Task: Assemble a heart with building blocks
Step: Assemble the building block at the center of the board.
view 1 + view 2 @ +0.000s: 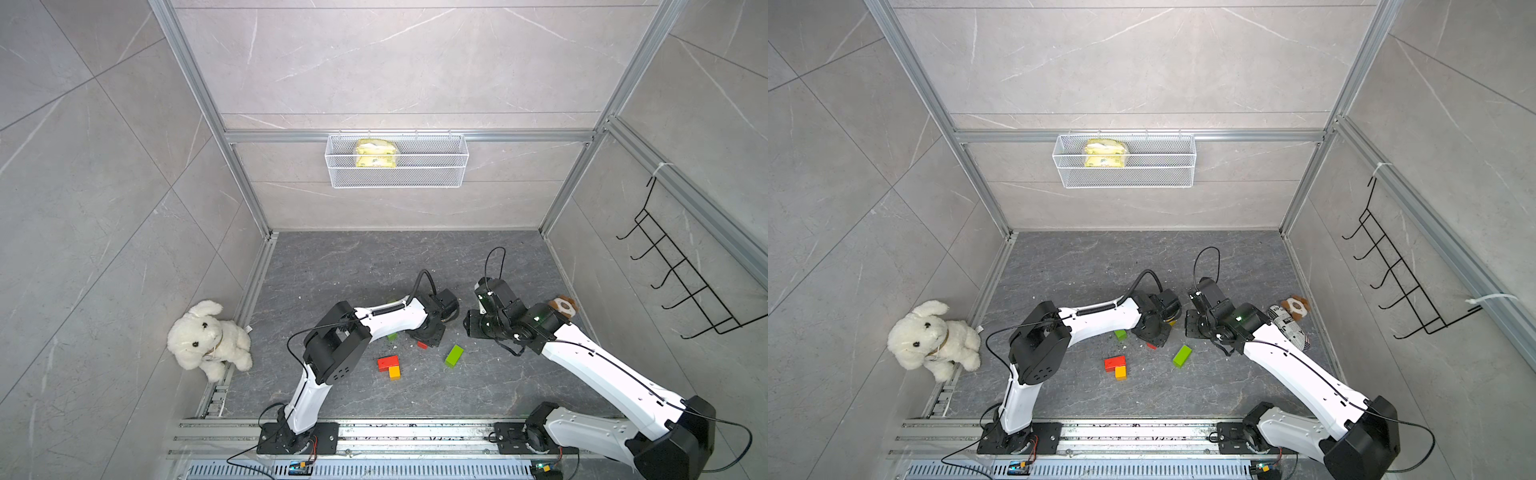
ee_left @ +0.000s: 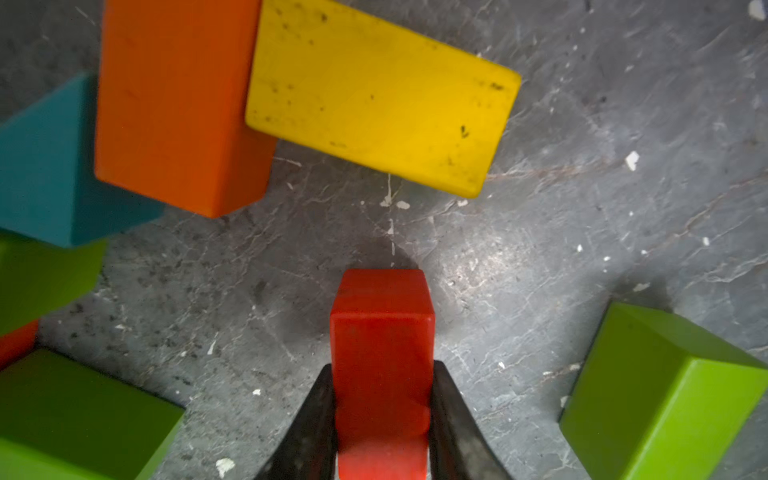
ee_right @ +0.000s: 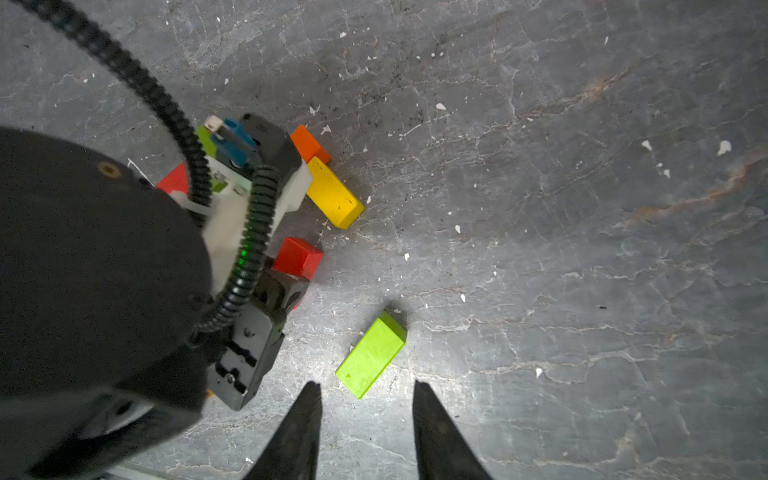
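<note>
Left gripper (image 2: 382, 368): clamped on red block (image 2: 382, 328)
Right gripper (image 3: 366, 384): jaws apart, empty
Risk: red block may nudge the yellow block (image 2: 374, 95) (close ahead)

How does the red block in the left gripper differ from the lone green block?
The red block is clamped in the shut left gripper; the green block lies loose before the open, empty right gripper. The red block is close to the yellow block; the green block lies apart. Both are oblongs.
</note>
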Motion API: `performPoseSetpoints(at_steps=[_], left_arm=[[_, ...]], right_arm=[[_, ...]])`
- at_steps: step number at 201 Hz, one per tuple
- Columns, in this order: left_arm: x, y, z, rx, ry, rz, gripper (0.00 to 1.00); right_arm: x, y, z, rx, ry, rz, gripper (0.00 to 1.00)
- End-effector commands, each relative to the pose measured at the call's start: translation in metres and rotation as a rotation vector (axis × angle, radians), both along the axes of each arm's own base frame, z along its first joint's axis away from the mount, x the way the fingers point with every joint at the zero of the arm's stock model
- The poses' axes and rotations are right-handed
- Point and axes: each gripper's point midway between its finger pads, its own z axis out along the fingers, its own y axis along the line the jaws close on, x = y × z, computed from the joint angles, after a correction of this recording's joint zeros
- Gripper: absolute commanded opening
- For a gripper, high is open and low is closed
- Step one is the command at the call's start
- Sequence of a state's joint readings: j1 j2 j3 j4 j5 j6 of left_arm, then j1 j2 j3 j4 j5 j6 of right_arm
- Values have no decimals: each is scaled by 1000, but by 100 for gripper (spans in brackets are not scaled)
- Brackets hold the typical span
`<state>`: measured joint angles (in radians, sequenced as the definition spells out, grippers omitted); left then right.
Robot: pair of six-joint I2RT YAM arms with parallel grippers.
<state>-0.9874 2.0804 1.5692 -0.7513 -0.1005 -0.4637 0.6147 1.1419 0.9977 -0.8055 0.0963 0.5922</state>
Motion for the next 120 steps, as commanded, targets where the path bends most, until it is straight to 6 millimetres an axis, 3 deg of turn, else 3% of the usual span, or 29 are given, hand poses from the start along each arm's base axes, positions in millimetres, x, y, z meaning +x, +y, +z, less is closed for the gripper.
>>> performPoseSetpoints(at_steps=[1, 14, 40, 79, 120], left_arm=[[3, -6, 1, -20, 6, -12, 46], [4, -4, -1, -11, 4, -8, 54], [4, -5, 7, -27, -6, -8, 54], [7, -7, 17, -43, -29, -17, 39], [11, -10, 11, -25, -28, -32, 29]], right_arm=[[-8, -6, -3, 4, 27, -15, 40], [-8, -6, -2, 8, 25, -14, 40], [-7, -5, -1, 14, 25, -9, 40], [-7, -4, -4, 16, 30, -8, 40], [-9, -4, -7, 18, 34, -8, 40]])
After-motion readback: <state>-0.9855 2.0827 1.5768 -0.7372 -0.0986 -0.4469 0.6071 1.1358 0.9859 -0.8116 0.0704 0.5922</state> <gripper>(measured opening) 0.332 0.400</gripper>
